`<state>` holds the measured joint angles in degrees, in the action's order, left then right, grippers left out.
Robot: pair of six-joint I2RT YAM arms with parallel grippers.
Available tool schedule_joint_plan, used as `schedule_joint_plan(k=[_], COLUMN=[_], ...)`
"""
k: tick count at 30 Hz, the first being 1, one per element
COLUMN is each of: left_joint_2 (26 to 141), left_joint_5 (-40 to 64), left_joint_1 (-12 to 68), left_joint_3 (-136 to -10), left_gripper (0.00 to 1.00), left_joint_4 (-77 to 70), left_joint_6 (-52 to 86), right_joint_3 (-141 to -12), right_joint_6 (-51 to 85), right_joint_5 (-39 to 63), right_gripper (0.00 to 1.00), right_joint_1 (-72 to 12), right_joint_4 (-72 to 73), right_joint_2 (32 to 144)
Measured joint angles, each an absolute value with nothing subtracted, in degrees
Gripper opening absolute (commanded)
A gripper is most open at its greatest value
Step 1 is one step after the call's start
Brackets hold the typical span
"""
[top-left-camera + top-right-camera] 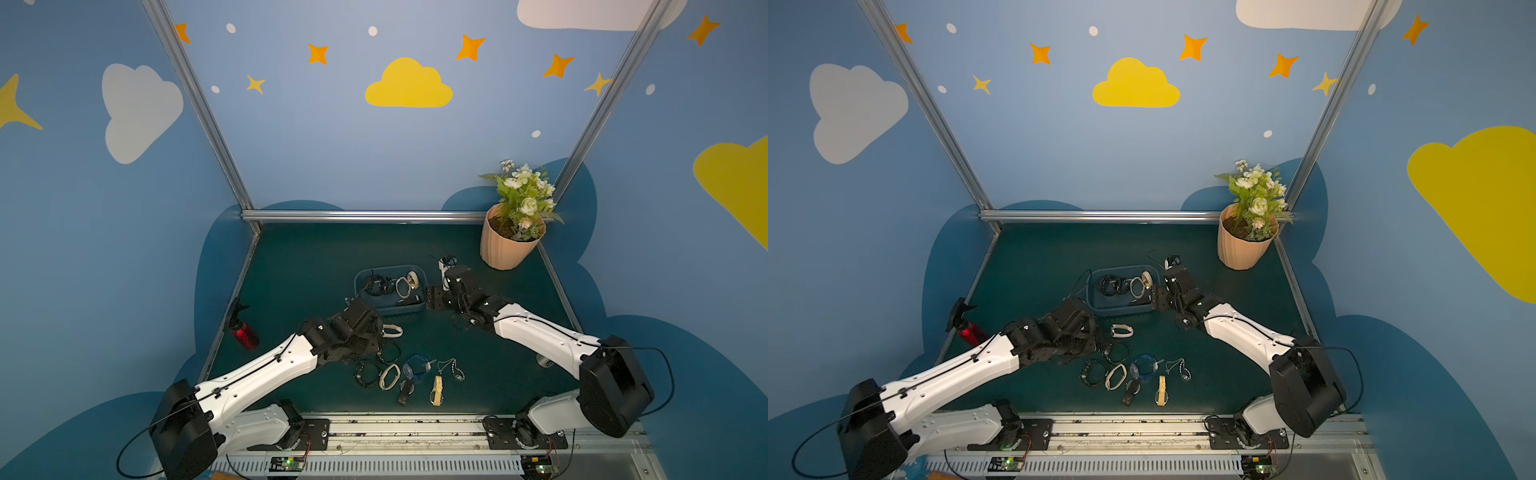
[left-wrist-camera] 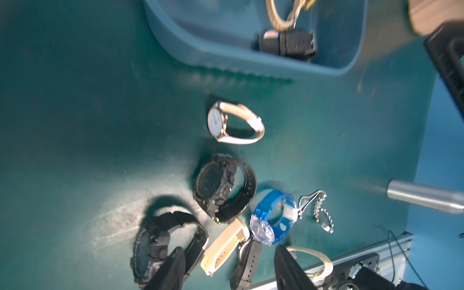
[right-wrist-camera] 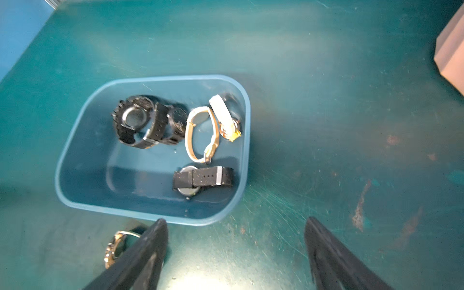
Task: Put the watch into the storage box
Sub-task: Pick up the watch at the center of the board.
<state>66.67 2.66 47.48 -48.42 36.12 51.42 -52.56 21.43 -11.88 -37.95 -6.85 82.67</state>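
Note:
The storage box [image 1: 390, 268] [image 1: 1123, 268] is a blue-grey tub at mid-table, and it holds several watches [image 3: 140, 123]. More watches lie loose on the mat in front of it: a white-strap one [image 2: 233, 123] [image 1: 392, 331], a black one [image 2: 223, 185], a clear blue one [image 2: 273, 218], a cream strap [image 2: 226, 246] and a black strap [image 2: 247, 261]. My left gripper [image 2: 228, 251] hovers over this group, open, gripping nothing. My right gripper [image 3: 234, 226] stands wide open and empty just outside the box's rim [image 3: 75, 140].
A peach flower pot [image 1: 507, 245] stands at the back right. A red bottle [image 1: 245, 334] stands by the left edge. A silver cylinder [image 2: 424, 197] sits near the right arm. A thin chain [image 2: 321, 213] lies beside the blue watch.

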Motion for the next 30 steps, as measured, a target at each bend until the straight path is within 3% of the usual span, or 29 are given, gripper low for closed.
schedule_joint_plan(k=[14,30], left_joint_2=[70.65,79.02], left_joint_5=[2.79,4.43], left_joint_1=[54.08,54.39], left_joint_3=[-45.71,-43.94], left_gripper=[0.37,0.27], left_joint_4=[36.10,35.42], left_joint_6=[56.34,56.12], right_joint_3=[-50.87,-50.87], right_joint_6=[22.06,22.11], right_joint_5=[-13.02,-13.10], right_gripper=[0.86,0.86], right_joint_1=[-37.95,-37.95], right_joint_4=[-7.05,-7.09], right_joint_2=[81.91,81.91])
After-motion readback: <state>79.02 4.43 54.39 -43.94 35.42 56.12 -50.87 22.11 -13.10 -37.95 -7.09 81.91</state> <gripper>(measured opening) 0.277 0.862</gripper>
